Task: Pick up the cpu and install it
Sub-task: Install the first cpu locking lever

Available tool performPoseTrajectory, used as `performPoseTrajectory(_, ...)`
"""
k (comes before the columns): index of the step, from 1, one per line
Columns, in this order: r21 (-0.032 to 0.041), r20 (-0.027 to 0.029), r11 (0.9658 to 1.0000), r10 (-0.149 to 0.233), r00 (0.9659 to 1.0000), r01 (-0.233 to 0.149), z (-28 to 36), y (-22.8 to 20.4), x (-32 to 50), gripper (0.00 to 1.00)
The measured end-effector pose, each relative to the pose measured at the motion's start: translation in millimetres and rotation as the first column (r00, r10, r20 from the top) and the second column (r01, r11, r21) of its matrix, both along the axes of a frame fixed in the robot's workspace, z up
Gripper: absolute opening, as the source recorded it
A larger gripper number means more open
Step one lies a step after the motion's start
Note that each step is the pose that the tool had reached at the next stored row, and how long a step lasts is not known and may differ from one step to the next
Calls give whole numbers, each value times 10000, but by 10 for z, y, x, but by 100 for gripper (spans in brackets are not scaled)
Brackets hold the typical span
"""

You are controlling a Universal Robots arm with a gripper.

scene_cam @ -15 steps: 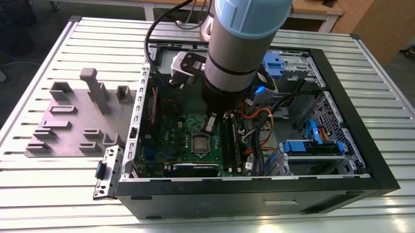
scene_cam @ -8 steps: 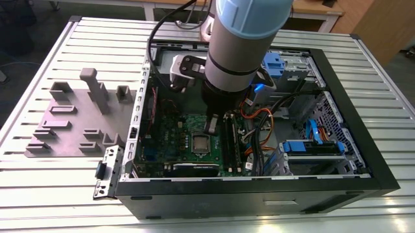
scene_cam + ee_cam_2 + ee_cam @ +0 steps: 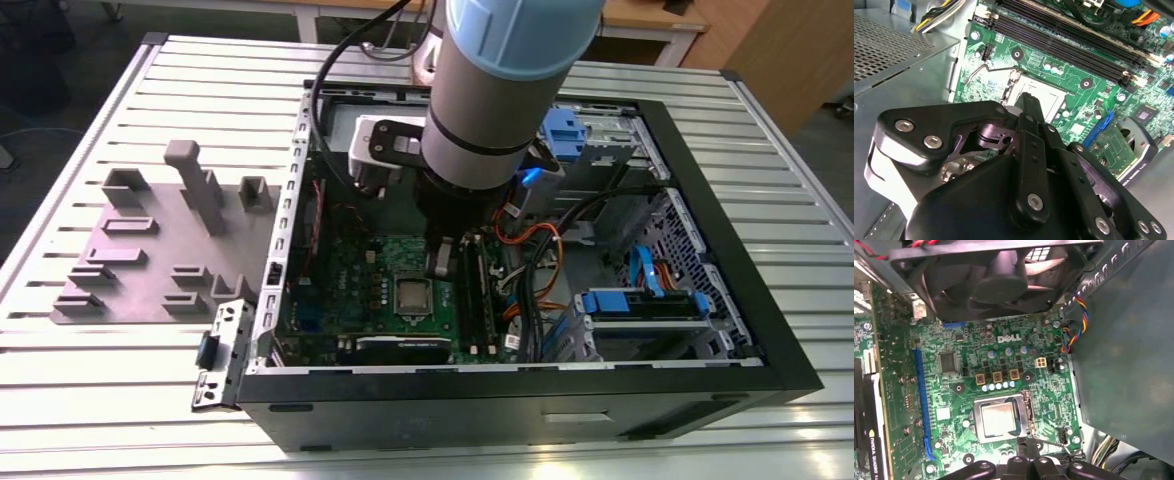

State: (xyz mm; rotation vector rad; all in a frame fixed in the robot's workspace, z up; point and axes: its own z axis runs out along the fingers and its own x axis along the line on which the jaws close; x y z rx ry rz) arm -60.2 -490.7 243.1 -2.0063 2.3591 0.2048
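We find the cpu (image 3: 999, 420) lying flat in the socket frame (image 3: 975, 436) on the motherboard (image 3: 954, 390). Gripper (image 3: 1026, 460) hangs just beside the frame's edge (jaws shut, holding nothing). Fan (image 3: 989, 280) and grey case wall (image 3: 1124, 365) crowd two sides.

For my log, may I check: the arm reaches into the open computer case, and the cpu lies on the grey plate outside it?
Not quite. In the first wrist view the cpu lies in the socket frame on the motherboard, not on the grey plate. The arm does reach into the open computer case.
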Motion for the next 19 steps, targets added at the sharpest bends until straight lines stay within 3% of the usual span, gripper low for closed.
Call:
performPoseTrajectory(6, 5, 4, 10000, 5, 10000, -5, -4, 12, 36, 11)
performPoseTrajectory(11, 5, 4, 10000, 5, 10000, -5, -6, 49, 80, 11)
performPoseTrajectory(19, 5, 4, 10000, 5, 10000, -5, -21, 52, 89, 11)
